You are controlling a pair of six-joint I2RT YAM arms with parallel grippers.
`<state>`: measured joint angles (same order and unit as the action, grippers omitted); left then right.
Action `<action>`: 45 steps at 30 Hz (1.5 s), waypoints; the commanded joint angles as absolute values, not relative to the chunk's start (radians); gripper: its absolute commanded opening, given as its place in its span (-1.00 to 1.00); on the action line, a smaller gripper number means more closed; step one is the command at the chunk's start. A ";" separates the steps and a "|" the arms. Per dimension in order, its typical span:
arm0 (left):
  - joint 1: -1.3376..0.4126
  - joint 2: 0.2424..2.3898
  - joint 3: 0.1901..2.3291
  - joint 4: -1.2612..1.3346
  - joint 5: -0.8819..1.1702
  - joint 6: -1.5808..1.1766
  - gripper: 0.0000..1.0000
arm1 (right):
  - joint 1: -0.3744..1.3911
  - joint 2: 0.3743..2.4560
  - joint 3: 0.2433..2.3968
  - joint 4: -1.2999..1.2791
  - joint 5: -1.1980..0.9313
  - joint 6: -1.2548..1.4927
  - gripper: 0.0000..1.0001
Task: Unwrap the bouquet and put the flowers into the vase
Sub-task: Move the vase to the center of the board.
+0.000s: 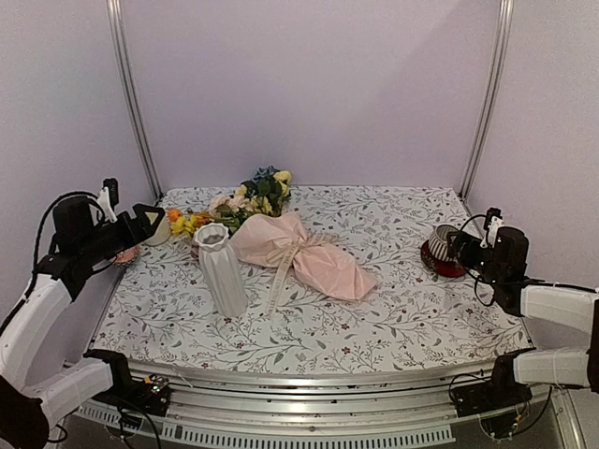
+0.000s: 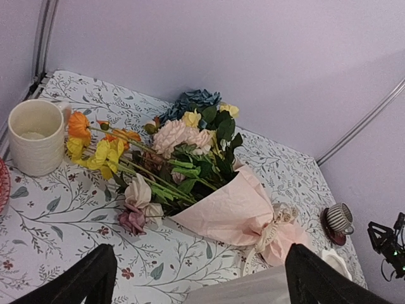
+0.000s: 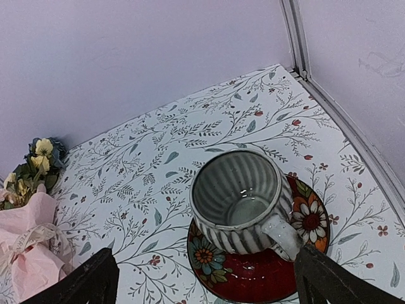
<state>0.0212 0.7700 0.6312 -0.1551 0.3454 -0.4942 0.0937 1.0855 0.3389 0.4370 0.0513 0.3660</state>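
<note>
Floral-print table across the whole workspace. Flat on its middle, unopened: the bouquet, a pale pink crinkled paper cone tapering toward the near right. At its far-left end, the flowers fanned out in blue, pink, yellow and orange heads. Just beside the paper on the near left, upright: the vase, white and ridged, seemingly empty, though the mouth is hard to read from above.

Left gripper raised over the table's left edge, aimed at the blooms, fingers spread wide, nothing between them. Right gripper low at the right edge, pointed at the striped cup on its red saucer, likewise splayed and empty. Cream mug near the yellow poppies. Smallest: the cream ribbon, knotted round the paper's narrow waist.

Step in hand, by the look of it: the very start, unwrapping not yet begun. Next move: reach in for the ribbon, pin the paper with one side, pull a loose tail with the other. Care needed near the vase, tall and likely easy to topple.
</note>
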 commanded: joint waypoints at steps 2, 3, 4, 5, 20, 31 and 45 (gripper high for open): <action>0.011 0.801 0.771 -0.341 0.436 -0.475 0.88 | 0.099 1.095 0.353 0.468 0.038 0.365 0.98; 0.008 0.804 0.804 -0.383 0.434 -0.465 0.88 | 0.098 1.094 0.353 0.468 0.043 0.367 0.98; 0.008 0.808 0.831 -0.410 0.434 -0.454 0.88 | 0.098 1.092 0.353 0.469 0.045 0.369 0.97; 0.007 0.811 0.860 -0.436 0.438 -0.443 0.90 | 0.098 1.092 0.352 0.469 0.046 0.371 0.97; -0.210 0.754 0.911 -0.456 0.523 -0.392 0.96 | 0.098 1.086 0.334 0.505 -0.020 0.357 0.98; -0.234 0.530 0.695 -0.434 0.501 -0.460 0.96 | 0.118 1.111 0.358 0.555 -0.233 0.344 0.98; -0.296 0.357 0.440 -0.275 0.501 -0.695 0.96 | 0.419 1.293 0.528 0.538 -0.299 0.233 0.98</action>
